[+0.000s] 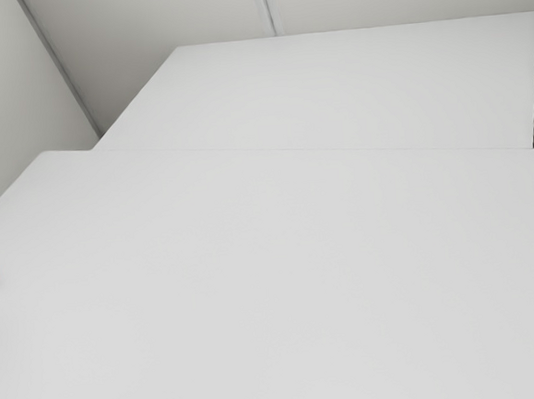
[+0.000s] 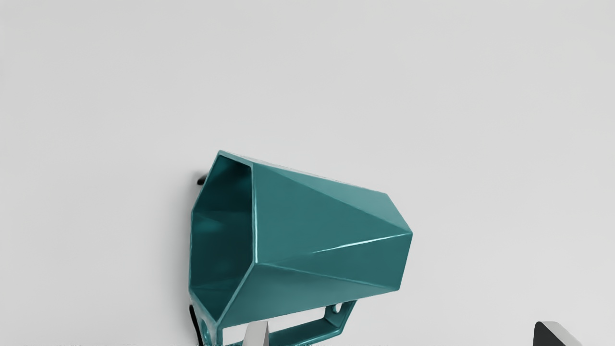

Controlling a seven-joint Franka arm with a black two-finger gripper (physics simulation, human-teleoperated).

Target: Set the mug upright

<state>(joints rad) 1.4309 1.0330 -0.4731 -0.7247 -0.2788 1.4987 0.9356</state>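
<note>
One faceted teal mug: on its side, near table edge, exterior view's left
Gripper: released, nothing grasped
Upright pose: outstanding

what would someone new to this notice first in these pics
Probably the faceted teal mug, lying on its side on the pale table, its dark mouth facing sideways. Next, the open gripper, one finger overlapping the mug's handle in the wrist view. In the exterior view, a bit of teal stands out at the left edge.
</note>
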